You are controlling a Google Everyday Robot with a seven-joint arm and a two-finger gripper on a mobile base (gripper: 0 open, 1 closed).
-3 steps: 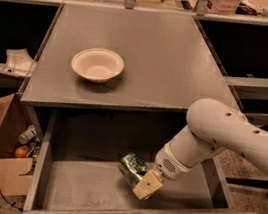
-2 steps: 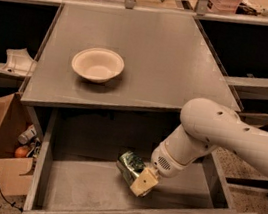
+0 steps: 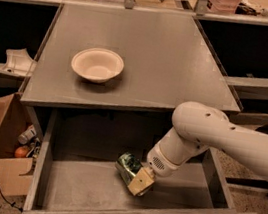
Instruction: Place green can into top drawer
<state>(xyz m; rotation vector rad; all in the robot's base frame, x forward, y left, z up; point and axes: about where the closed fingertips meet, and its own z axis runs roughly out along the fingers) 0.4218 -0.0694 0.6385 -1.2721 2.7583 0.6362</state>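
gripper [image 3: 138, 180] is down inside the open top drawer [image 3: 85, 192], its yellowish pads closed narrow on the green can [image 3: 128, 163]. The can hangs tilted just above the drawer floor, about mid-drawer.

Risk: it's thin, dented, shiny metal and round. Let go on that tilt, it probably rolls to a wall. More squeeze probably crumples it.

Drawer is flat, matte grey wood-grain. Cream bowl [image 3: 97, 64] sits on the desk top [image 3: 182, 61], well apart.
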